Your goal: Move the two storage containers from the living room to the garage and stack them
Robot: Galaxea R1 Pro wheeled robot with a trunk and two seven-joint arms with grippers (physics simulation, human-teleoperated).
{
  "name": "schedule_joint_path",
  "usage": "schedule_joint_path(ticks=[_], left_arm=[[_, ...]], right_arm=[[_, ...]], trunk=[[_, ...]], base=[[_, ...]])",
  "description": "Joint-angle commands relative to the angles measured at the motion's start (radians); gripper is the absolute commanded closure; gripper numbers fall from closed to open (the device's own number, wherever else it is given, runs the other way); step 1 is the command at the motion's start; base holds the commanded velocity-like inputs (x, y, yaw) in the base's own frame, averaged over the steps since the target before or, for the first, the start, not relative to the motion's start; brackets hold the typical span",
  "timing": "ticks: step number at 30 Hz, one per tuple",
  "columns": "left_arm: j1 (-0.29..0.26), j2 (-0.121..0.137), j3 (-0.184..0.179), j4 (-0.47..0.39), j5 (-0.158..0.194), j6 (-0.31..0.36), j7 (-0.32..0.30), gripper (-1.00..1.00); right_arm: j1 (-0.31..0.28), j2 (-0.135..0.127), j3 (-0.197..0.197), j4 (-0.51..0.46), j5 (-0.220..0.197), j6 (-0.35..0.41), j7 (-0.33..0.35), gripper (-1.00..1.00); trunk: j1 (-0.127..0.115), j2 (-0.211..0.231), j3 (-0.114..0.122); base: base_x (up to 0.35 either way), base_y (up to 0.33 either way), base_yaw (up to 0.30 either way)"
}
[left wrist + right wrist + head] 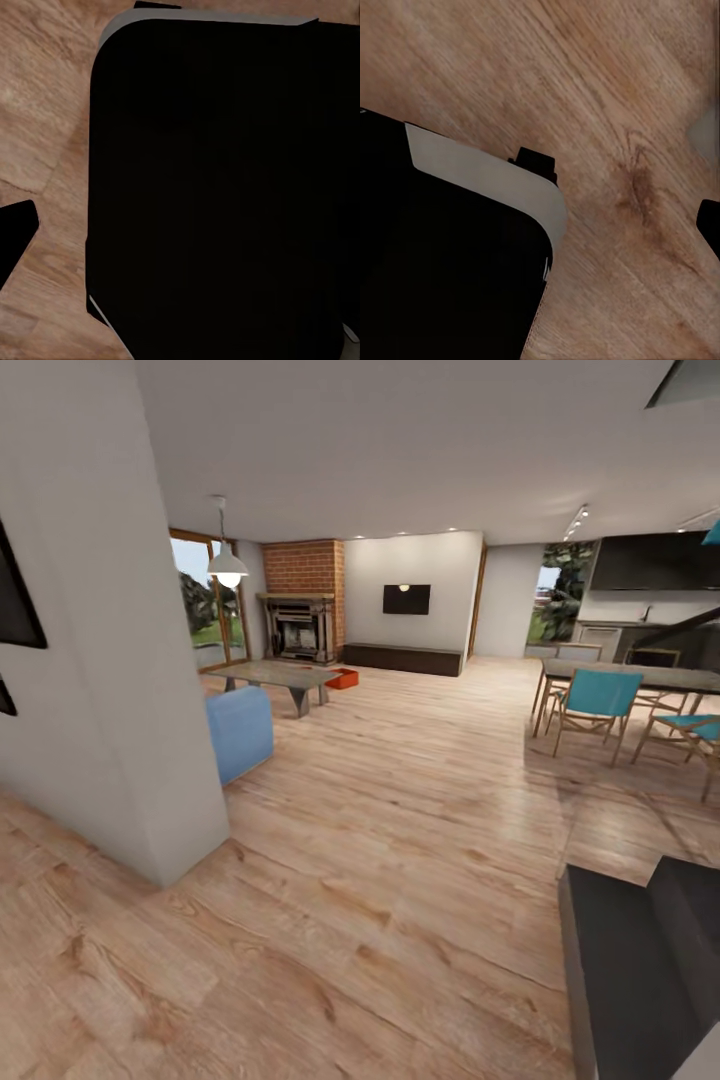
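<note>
Pretty clearly a home, open-plan living room flowing into a dining area and kitchen. Light wood plank floor [400,880] runs through the whole thing. Far end has a red brick fireplace [302,610] next to glass doors [205,605], a wall-mounted TV [406,599] over a long low dark cabinet [402,658], a coffee table [275,678] and the end of a blue sofa [240,730]. A pendant lamp [227,565] hangs from the ceiling. Off to the right there's a dining table [640,676] with turquoise chairs [598,700], and dark kitchen cabinets [655,560] behind it
</note>
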Motion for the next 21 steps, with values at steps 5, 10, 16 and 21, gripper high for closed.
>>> schedule_joint_path(ticks=[5,10,16,21], left_arm=[[0.0,0.0,0.0,0.0,0.01,0.0,0.001,-1.0],[0.0,0.0,0.0,0.0,0.01,0.0,0.001,-1.0],[0.0,0.0,0.0,0.0,0.01,0.0,0.001,-1.0],[0.0,0.0,0.0,0.0,0.01,0.0,0.001,-1.0]], right_arm=[[-0.001,-0.001,0.007,0.003,-0.009,-0.006,0.005,-1.0],[-0.001,-0.001,0.007,0.003,-0.007,-0.005,0.005,-1.0],[-0.001,-0.001,0.007,0.003,-0.005,-0.005,0.005,-1.0],[-0.001,-0.003,0.007,0.003,-0.004,-0.005,0.005,-1.0]], trunk=[[0.001,0.0,-0.001],[0.001,0.0,-0.001],[0.001,0.0,-0.001],[0.001,0.0,-0.001]], base=[[0.325,0.108,-0.277],[0.325,0.113,-0.277],[0.325,0.115,-0.277],[0.325,0.116,-0.214]])
